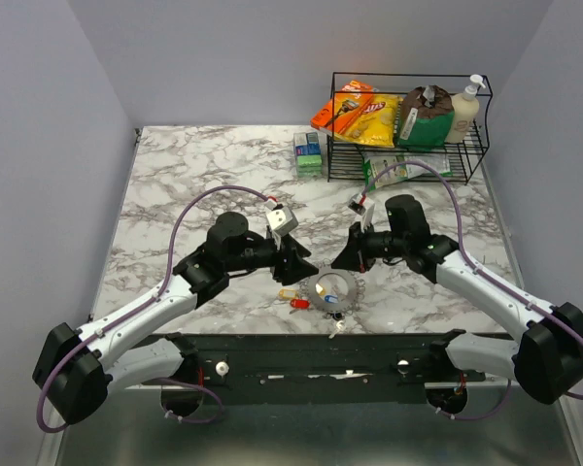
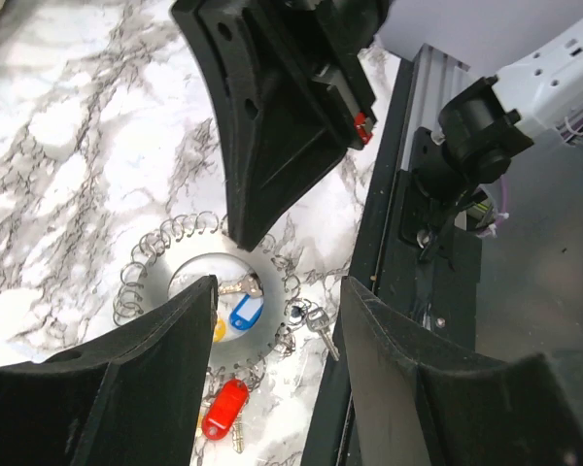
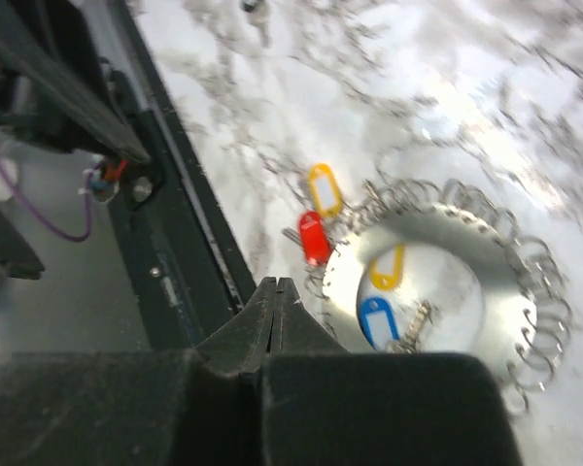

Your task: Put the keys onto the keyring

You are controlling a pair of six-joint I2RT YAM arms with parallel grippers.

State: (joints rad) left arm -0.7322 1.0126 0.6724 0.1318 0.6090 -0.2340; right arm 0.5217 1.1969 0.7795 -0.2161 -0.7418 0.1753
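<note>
Closest to the arms' bases, one silver key [image 1: 336, 328] lies on the marble table [image 1: 194, 184], just on the near side of the keyring [image 1: 330, 289]. The keyring is a shiny round thing with little wire loops all around its rim. It lies flat near the table's front edge. A red key [image 1: 299, 303] and a yellow key [image 1: 288, 293] lie just left of the keyring, close to its rim. Inside the keyring sit a blue key [image 2: 243, 313] and a second yellow key [image 3: 387, 267]. The left claw [image 2: 279, 286] hangs over the keyring's left side, with its two fingers spread wide and nothing between them. The right claw [image 3: 275, 283] is squeezed tight with nothing in it. Its tip points down at the keyring's far rim, but it is well above it and does not touch. Far behind the keyring stands a small green and blue box [image 1: 309, 152]. Far behind the keyring and to its right, a black wire rack [image 1: 447, 160] holds snack bags [image 1: 374, 116] and a white bottle [image 1: 466, 109].
</note>
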